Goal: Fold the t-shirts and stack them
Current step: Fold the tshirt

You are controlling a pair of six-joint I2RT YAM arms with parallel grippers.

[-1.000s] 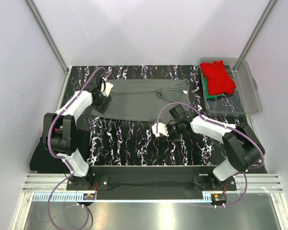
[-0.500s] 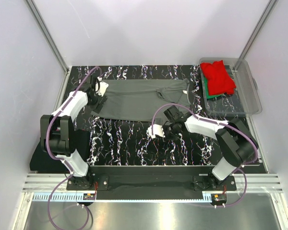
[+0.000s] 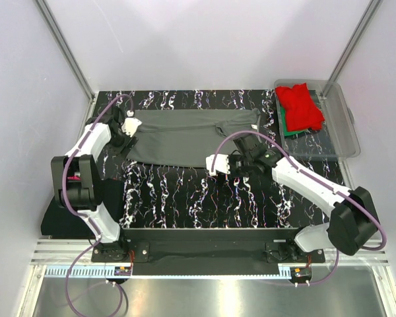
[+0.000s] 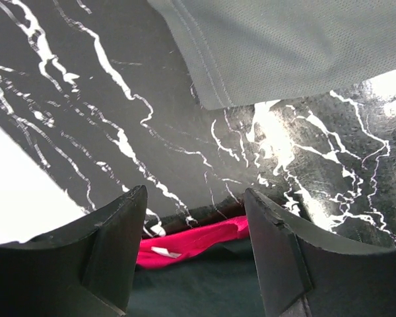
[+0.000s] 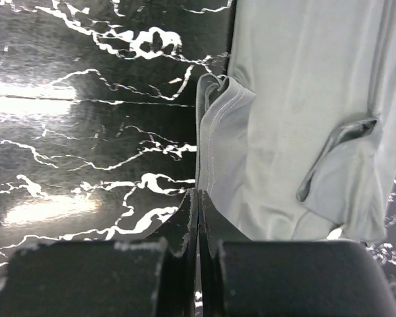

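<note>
A dark grey t-shirt (image 3: pixel 185 135) lies spread flat at the back middle of the table. In the right wrist view its hem (image 5: pixel 206 139) runs straight down into my right gripper (image 5: pixel 198 197). That gripper is shut on the hem at the shirt's near right edge (image 3: pixel 230 160), and the cloth puckers just ahead of the tips. My left gripper (image 3: pixel 125 132) hovers open at the shirt's left edge. Nothing is between its fingers (image 4: pixel 115 241), and the shirt's corner (image 4: pixel 284 53) lies ahead of them. A red t-shirt (image 3: pixel 301 105) lies on a green one (image 3: pixel 285 125) in the tub.
The clear plastic tub (image 3: pixel 336 142) stands at the back right corner. On the table's front left lie a red cloth (image 4: pixel 191 241) and a dark cloth (image 4: pixel 198 290); the dark cloth (image 3: pixel 53 214) also shows from above. The walls stand close on both sides.
My right gripper has shut and moved back onto the shirt's near right hem, with that arm's elbow stretched out to the right. The left gripper moved left along the shirt's edge.
</note>
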